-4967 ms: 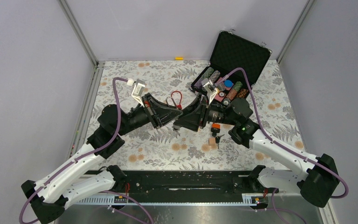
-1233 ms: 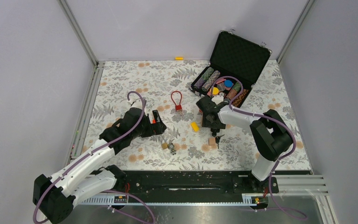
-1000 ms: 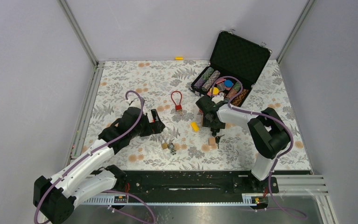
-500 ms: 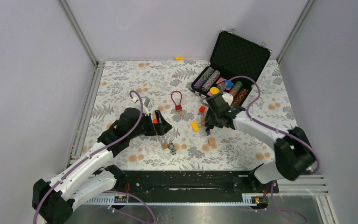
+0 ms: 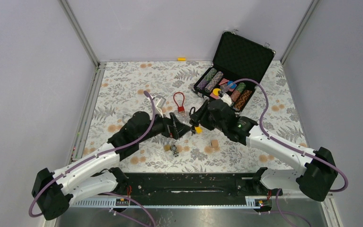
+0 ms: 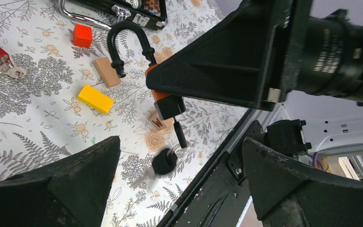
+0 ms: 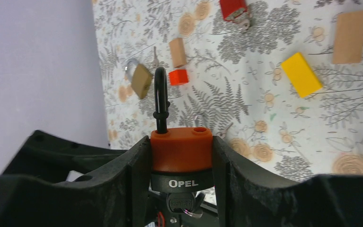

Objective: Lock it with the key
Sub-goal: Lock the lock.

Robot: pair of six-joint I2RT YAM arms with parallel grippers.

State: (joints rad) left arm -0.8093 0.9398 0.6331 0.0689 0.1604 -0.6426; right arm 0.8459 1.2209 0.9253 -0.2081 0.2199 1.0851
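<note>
We saw the right gripper [image 7: 181,142] clamped on an orange-and-black plastic padlock [image 7: 181,150], black shackle [image 7: 160,94] sprung, black key [image 7: 181,204] in its base, mid-table, left gripper [image 6: 180,140] spread wide just left of it.

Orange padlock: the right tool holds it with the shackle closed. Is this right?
Not fully. The right tool does hold the orange padlock, but the shackle is open: in the right wrist view one end stands free.
</note>
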